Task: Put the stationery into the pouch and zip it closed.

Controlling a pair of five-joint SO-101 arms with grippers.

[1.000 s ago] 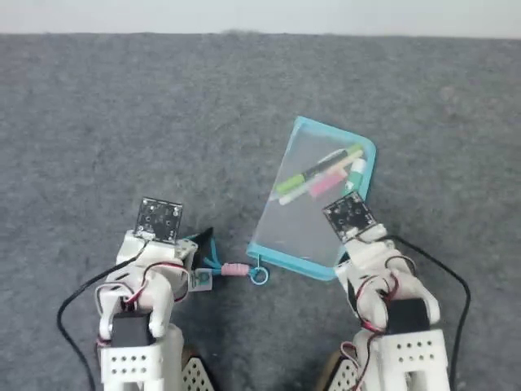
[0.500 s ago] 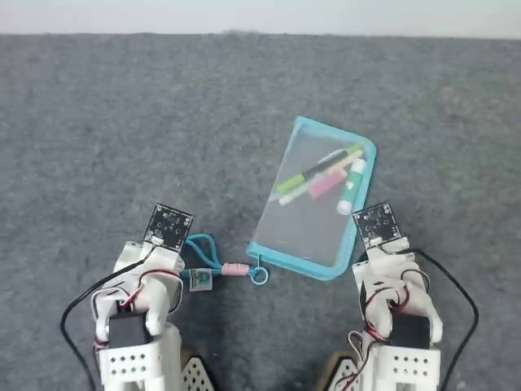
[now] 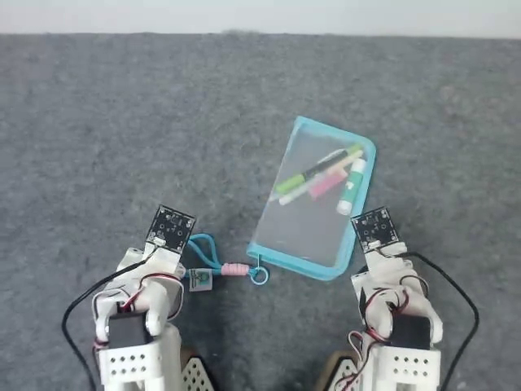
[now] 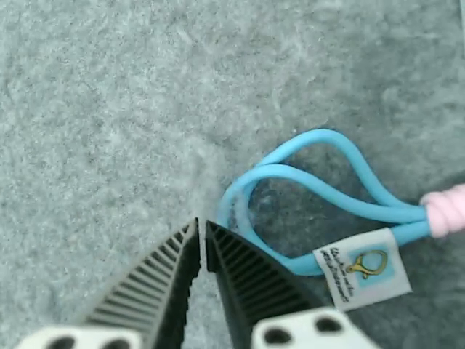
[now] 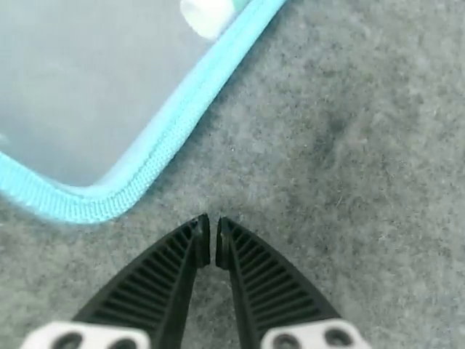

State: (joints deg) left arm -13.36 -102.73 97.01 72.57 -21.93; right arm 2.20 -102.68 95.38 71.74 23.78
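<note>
Noting my left gripper (image 4: 202, 225) pinched closed on nothing, just beside the blue strap (image 4: 328, 134). My right gripper (image 5: 211, 219) is likewise closed and empty, near the pouch (image 3: 297, 232) corner. The stationery (image 3: 321, 175) lies inside and the zip looks drawn. I judge I should lift away without snagging the strap.

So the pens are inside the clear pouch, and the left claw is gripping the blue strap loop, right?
Not quite. The pens are inside the pouch, but the left claw is shut on nothing; the blue strap loop lies on the carpet beside it, as the left wrist view shows.
</note>
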